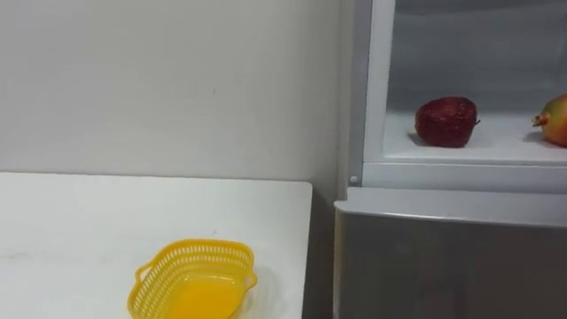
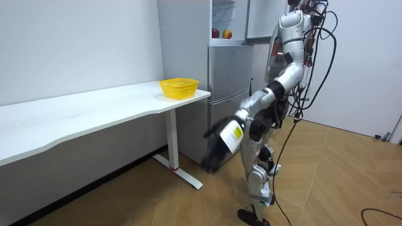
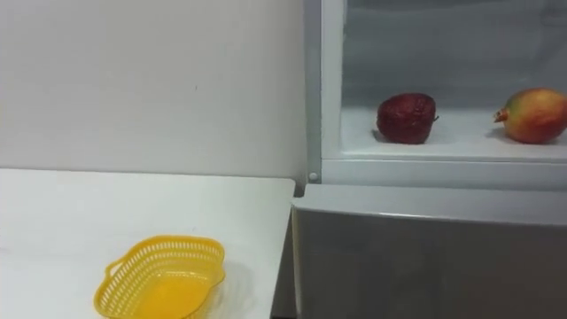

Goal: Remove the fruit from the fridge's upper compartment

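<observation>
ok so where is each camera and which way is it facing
left eye view: on the robot's head, facing the yellow basket on the table and the red fruit in the open fridge.
right eye view: same head, set slightly right, same scene, orange fruit whole.
room view: stands off in the room, sees the whole robot by the fridge, left hand low.
all three share basket and both fruits.

Head eye views close, facing open fridge (image 1: 443,252) and basket (image 1: 199,248), room view farther off, sharing both
</observation>
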Tool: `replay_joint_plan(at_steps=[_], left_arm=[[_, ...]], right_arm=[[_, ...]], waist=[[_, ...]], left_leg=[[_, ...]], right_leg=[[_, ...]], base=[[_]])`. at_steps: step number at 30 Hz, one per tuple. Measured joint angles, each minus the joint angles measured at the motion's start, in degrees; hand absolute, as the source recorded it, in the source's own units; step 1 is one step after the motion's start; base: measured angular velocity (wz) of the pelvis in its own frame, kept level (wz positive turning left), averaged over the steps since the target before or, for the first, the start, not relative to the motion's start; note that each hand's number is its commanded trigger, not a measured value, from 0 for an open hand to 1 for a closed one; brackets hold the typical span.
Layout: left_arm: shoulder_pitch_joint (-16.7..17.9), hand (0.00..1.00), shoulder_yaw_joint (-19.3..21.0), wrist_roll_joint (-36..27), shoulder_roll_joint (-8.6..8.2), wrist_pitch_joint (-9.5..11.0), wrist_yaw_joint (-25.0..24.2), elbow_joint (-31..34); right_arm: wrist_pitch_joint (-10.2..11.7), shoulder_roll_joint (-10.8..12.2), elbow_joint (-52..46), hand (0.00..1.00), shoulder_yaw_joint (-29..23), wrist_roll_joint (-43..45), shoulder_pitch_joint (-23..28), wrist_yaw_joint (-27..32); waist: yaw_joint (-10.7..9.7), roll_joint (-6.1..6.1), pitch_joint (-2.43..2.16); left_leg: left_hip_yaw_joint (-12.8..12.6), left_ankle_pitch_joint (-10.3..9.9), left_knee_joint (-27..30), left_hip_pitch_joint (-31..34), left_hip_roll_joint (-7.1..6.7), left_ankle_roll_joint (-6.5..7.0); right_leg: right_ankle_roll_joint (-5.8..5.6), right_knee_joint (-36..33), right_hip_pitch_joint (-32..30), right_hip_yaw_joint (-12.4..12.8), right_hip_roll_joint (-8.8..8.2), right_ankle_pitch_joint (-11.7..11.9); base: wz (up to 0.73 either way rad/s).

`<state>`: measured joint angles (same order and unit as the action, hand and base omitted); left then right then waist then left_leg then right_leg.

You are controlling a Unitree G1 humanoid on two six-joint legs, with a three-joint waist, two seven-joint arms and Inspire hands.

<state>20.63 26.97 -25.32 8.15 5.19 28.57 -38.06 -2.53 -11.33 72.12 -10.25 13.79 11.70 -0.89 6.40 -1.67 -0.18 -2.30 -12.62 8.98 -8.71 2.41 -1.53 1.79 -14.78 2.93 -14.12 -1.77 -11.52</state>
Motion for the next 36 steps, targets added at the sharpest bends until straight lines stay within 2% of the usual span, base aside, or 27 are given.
replay_joint_plan(at_steps=[1,4,8,11,17,19,22,26,29,36], left_arm=[[-0.01,0.00,-1.06,0.00,-0.19,0.16,-0.07,-2.99],[-0.12,0.00,-3.06,0.09,-0.57,0.20,-1.11,-8.25],[-1.17,0.00,-3.76,0.55,-0.60,0.12,-3.81,-16.52],[-1.22,0.00,-4.56,5.06,-1.12,-0.46,-5.99,-21.28],[-0.79,0.00,-11.93,10.34,-1.09,-1.45,-8.54,-22.55],[-2.08,0.00,-13.34,12.14,-1.01,-2.25,-10.32,-22.53],[-4.46,0.00,-15.12,12.39,-0.91,-2.33,-11.93,-22.55],[-6.77,0.00,-15.40,14.33,-0.88,-2.33,-13.76,-22.51],[-6.95,0.00,-15.42,15.10,-0.87,-2.40,-14.82,-22.52],[-5.80,0.00,-15.40,15.20,-0.91,-3.67,-17.08,-23.57]], right_arm=[[0.00,0.03,-0.01,0.00,0.02,0.03,-0.01,-0.35],[-0.01,0.36,-0.03,0.00,0.02,0.03,0.04,-0.89],[-0.01,0.32,-0.09,0.00,0.11,0.06,0.16,-1.19],[-0.02,0.33,0.19,0.00,0.14,0.19,0.16,-1.57],[-0.07,0.51,0.34,0.00,2.97,0.29,-1.01,-1.73],[-0.05,0.59,0.81,0.00,4.76,0.17,-2.10,-1.70],[0.35,0.63,0.82,0.00,6.10,0.19,-2.80,-1.48],[0.70,0.66,0.80,0.00,6.51,1.32,-2.69,-1.06],[0.33,0.70,0.65,0.00,6.53,2.25,-2.32,-1.08],[-0.09,0.74,1.05,0.00,6.58,2.05,-2.74,-0.95]], waist=[[0.01,-0.41,-0.25],[-0.06,-0.08,-0.07],[-0.39,-0.28,-0.03],[-0.72,-0.47,0.04],[-2.12,0.12,0.01],[-2.84,0.74,0.12],[-3.20,1.33,0.24],[-4.04,1.42,0.30],[-4.81,1.36,0.28],[-4.51,1.41,0.29]], left_leg=[[-0.01,-0.01,-0.17,-0.03,-0.05,0.02],[0.06,-0.09,-0.27,-0.01,-0.12,0.16],[0.03,-0.11,-0.22,-0.18,-0.14,0.20],[-0.34,-0.20,-0.34,-1.04,-0.10,0.28],[-0.42,-0.28,-0.65,-0.82,-0.25,0.34],[-0.44,-0.28,-0.27,-0.68,-0.29,0.34],[-0.51,-0.28,-0.20,-0.73,-0.30,0.35],[-0.52,-0.28,-0.20,-0.68,-0.31,0.35],[-0.67,-0.28,-0.20,-0.57,-0.29,0.35],[-1.75,-0.28,-0.26,-1.38,-0.31,0.35]], right_leg=[[-0.06,0.06,-0.01,0.02,-0.02,-0.01],[-0.22,0.16,0.25,-0.18,-0.11,-0.10],[-0.31,0.69,0.68,-0.12,-0.07,-0.12],[-0.51,1.20,1.29,0.13,0.04,-0.17],[-0.74,0.91,1.29,-0.03,-0.13,-0.33],[-0.80,1.08,1.21,-0.06,-0.21,-0.39],[-0.84,1.21,1.11,0.11,-0.15,-0.41],[-0.84,1.30,1.03,0.17,0.07,-0.40],[-0.84,1.27,0.95,0.20,0.01,-0.41],[-0.85,1.27,1.34,0.98,0.22,-0.41]], base=[[0.00],[0.00],[0.00],[-0.04],[0.01],[0.02],[0.00],[0.00],[-0.03],[-0.07]])
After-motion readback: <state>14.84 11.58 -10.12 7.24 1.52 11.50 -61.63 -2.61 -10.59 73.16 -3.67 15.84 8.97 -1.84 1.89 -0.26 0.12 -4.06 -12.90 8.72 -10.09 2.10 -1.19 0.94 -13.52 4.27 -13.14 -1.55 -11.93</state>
